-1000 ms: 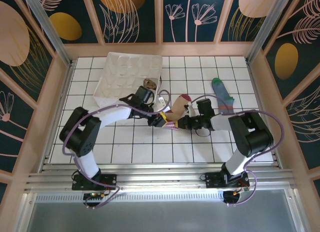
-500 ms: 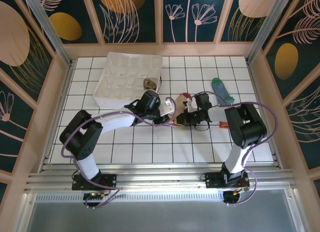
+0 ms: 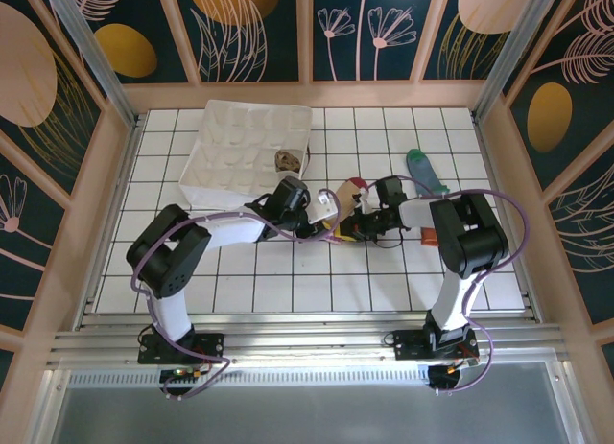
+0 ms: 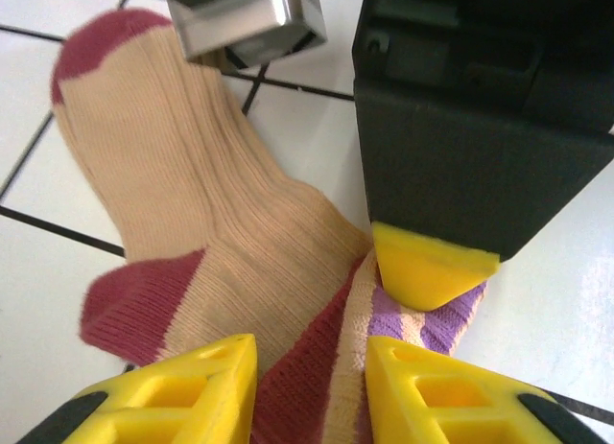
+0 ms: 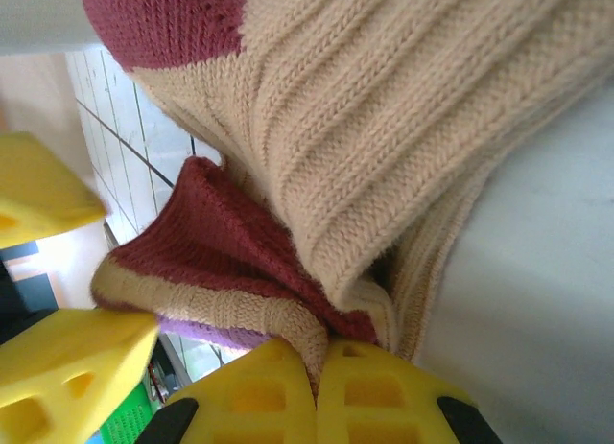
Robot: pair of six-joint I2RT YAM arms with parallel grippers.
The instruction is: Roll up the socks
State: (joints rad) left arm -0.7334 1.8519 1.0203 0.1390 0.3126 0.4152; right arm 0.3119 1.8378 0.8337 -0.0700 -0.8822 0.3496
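The beige sock (image 3: 343, 197) with its red toe lies mid-table between the 2 grippers. In the right wrist view the right gripper (image 5: 317, 367) is clamped tight on a fold of its cuff. In the left wrist view the left gripper (image 4: 312, 353) has its jaws parted, straddling the striped cuff without visibly squeezing it. The blue-grey sock (image 3: 427, 172) lies flat well apart, towards the far right. The tan-and-brown sock (image 3: 286, 160) sits bundled in a near-right compartment of the white tray (image 3: 235, 137)
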